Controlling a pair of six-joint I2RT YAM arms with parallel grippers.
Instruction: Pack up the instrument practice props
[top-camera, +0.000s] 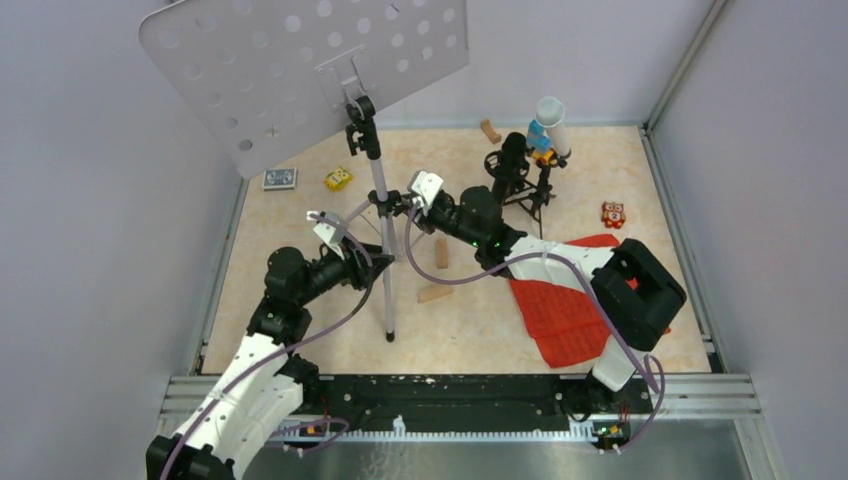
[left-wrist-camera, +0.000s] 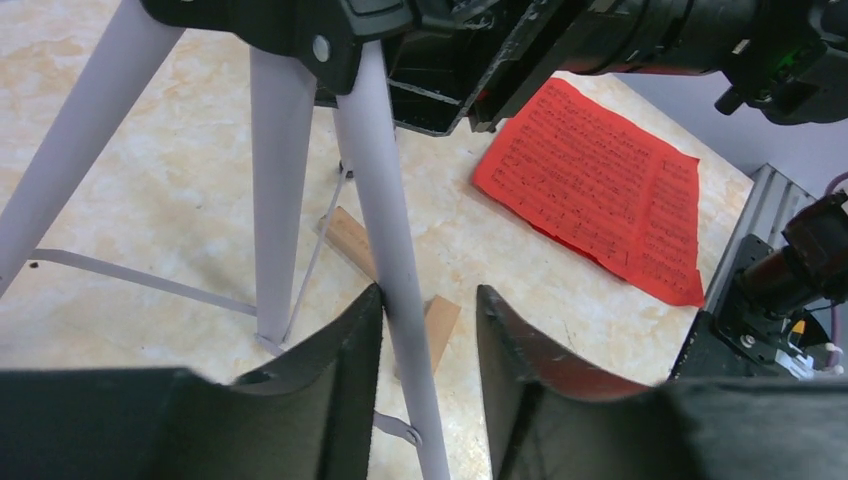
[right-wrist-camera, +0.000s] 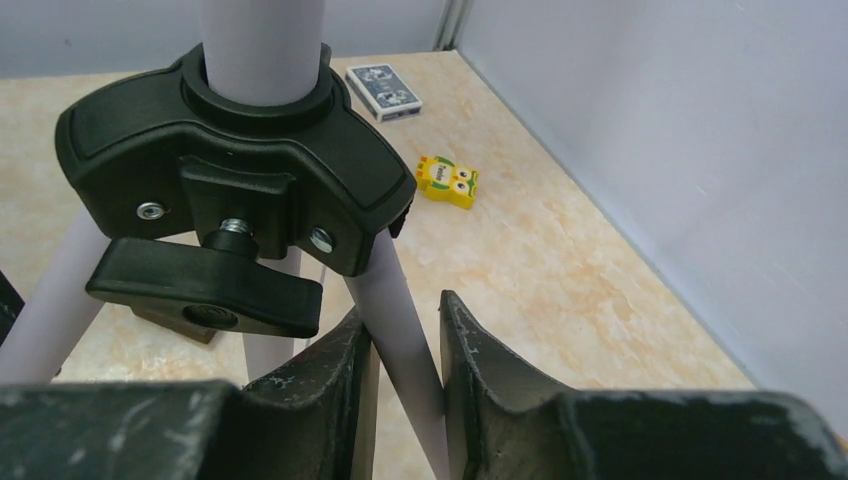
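The grey perforated music-stand plate (top-camera: 300, 70) stands on its silver tripod (top-camera: 381, 215) at the table's middle left. My left gripper (top-camera: 335, 240) (left-wrist-camera: 428, 295) is open around one tripod leg (left-wrist-camera: 385, 200); its left finger touches the leg and the right finger stands apart. My right gripper (top-camera: 415, 195) (right-wrist-camera: 405, 310) is shut on another tripod leg (right-wrist-camera: 385, 275), just below the black hub (right-wrist-camera: 240, 150). The red sheet-music pages (top-camera: 570, 300) (left-wrist-camera: 600, 190) lie flat at the right. The black microphone (top-camera: 513, 158) on its small black tripod (top-camera: 535, 195) and the white tube (top-camera: 553, 122) stand at the back.
Wooden blocks lie near the tripod feet (top-camera: 441, 252) (top-camera: 435, 293) and at the back (top-camera: 489, 131). A card deck (top-camera: 280, 179) (right-wrist-camera: 383, 90), a yellow toy (top-camera: 338, 179) (right-wrist-camera: 447, 181) and a small orange toy (top-camera: 613, 214) lie about. Walls enclose the table on three sides.
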